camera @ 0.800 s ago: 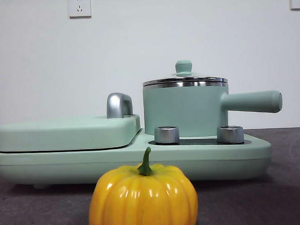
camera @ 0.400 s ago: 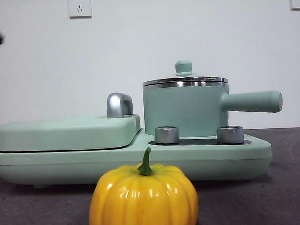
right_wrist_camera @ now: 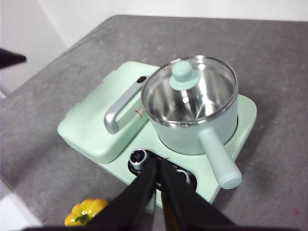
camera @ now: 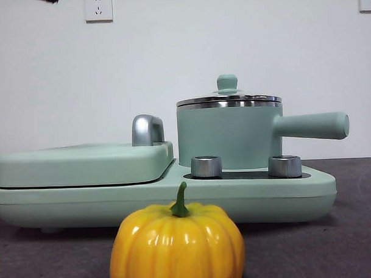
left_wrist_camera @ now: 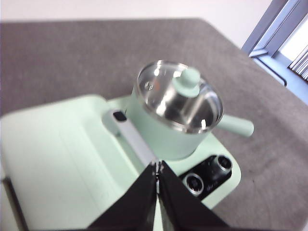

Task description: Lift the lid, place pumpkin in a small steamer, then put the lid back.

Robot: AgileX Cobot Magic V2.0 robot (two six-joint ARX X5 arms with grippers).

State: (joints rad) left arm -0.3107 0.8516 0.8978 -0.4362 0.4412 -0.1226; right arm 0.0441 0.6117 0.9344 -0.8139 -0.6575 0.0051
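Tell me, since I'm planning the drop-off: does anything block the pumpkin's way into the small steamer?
Yes. The lid sits on the small steamer, covering its opening. The pumpkin stands on the table in front of the cooker base, and neither gripper holds anything.

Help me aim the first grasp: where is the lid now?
The lid sits on the small steamer, at the cooker base's right end in the front view, behind the two silver knobs.

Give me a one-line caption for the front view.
Pumpkin on the table before the small steamer, lid on.
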